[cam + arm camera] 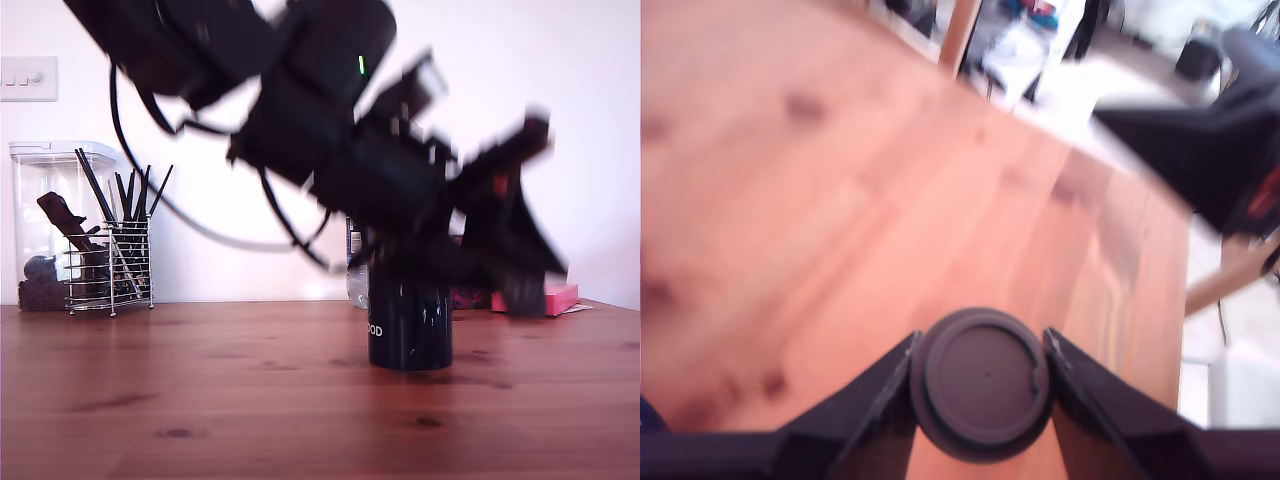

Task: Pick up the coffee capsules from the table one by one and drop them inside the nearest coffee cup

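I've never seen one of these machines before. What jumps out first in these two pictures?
The big black robot arm, blurred, fills the upper middle of the exterior view, above the glossy black coffee cup on the reddish wooden table. In the wrist view, the gripper is clamped on a dark round coffee capsule, flat face toward the camera, held above the table. Farther back, at the exterior view's left, a wire holder of black utensils stands by the wall.
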Motion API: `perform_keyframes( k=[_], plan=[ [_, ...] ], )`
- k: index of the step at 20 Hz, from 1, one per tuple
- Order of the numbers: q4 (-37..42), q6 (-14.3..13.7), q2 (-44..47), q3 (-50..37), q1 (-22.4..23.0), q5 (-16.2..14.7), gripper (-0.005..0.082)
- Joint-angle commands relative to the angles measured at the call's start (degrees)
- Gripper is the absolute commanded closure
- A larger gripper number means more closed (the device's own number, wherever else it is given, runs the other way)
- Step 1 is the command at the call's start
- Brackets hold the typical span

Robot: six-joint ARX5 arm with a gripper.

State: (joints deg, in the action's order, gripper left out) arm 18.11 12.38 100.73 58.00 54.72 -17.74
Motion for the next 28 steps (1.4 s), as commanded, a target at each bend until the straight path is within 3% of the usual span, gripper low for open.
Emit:
perform_keyframes(
  k=[1, 3, 7, 14, 24, 28],
  plan=[
    [0.3, -2.7, -0.9, -0.1, -0.9, 2.9, 0.0522],
    [0.3, -5.7, -1.7, 1.0, -2.4, 5.7, 0.0522],
    [-0.1, -8.0, -1.6, 4.5, -6.1, 6.3, 0.0522],
    [-4.3, -8.1, -0.3, 11.2, -11.1, 6.2, 0.0522],
    [-23.3, -8.1, 12.0, 28.9, -12.2, 5.7, 0.0522],
    [-27.3, -8.1, 16.1, 30.7, -12.4, 5.7, 0.0522]
  ],
)
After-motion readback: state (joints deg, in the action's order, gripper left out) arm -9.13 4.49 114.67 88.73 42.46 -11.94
